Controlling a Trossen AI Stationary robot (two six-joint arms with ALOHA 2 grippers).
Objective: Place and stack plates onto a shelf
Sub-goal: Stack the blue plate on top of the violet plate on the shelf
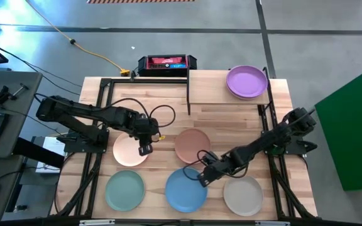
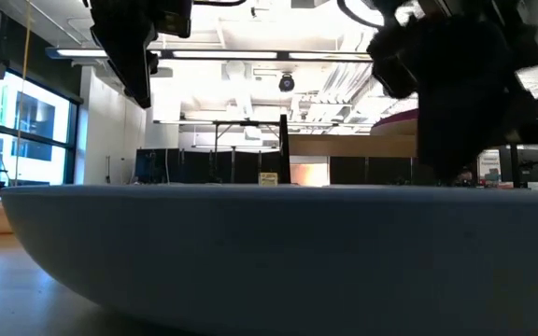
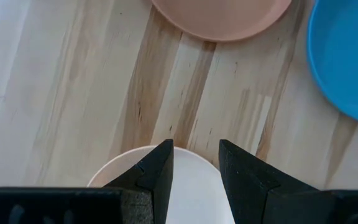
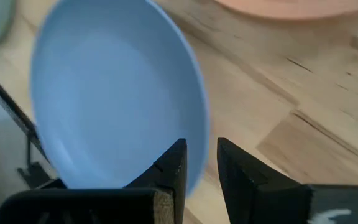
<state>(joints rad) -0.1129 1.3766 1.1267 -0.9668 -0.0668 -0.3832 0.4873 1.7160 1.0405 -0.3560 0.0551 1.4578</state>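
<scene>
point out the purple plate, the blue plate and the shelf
purple plate (image 1: 246, 81), high view, centre of its dish
blue plate (image 1: 185, 190), high view, centre of its dish
shelf (image 1: 207, 86), high view, bare board left of the purple plate

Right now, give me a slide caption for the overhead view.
Only the right gripper works low: left gripper at peach plate, right gripper at blue plate; purple plate already shelved.

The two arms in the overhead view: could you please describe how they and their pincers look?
Both arms are dark, jointed and slender, with black cables looping along them, most visibly near the left arm's wrist. The left pincer and the right pincer each end in two black, wedge-shaped fingers with flat inner faces. A small yellow mark shows beside the left wrist.
</scene>
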